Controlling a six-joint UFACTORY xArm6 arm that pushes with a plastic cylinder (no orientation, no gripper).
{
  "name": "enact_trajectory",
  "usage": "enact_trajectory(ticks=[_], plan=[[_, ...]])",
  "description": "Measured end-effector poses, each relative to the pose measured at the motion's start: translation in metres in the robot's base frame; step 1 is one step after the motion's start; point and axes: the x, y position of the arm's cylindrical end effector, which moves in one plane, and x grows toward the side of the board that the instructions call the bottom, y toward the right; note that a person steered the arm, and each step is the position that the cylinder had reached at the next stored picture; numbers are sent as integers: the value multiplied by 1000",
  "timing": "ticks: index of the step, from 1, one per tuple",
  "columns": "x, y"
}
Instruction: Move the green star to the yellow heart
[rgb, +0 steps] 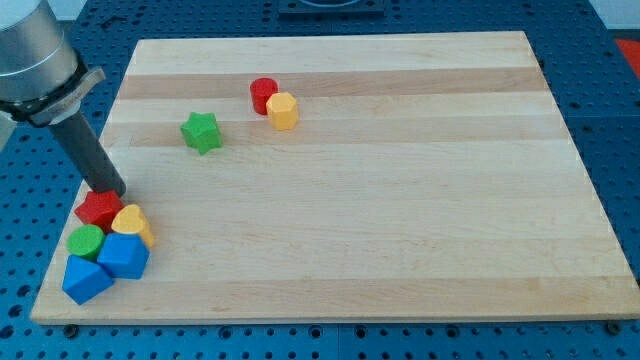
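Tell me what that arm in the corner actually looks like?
At the view's top left, the arm is a thick, smooth grey cylinder with a flat grey bracket jutting from its lower edge. Below it runs a straight dark, almost black rod, narrowing to my tip. No hand, cables or markings show.

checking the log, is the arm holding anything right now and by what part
Nothing is held: the arm ends in a bare rod. My tip sits at the top edge of the red block in the bottom-left cluster, far from the green star.
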Motion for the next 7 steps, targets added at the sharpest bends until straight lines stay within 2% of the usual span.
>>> enact_trajectory(ticks=[1,2,3,4,5,6,7], plan=[[-12,47],[-16,162],[-48,236],[-119,291],[-191,302],[-218,224],[-208,132]])
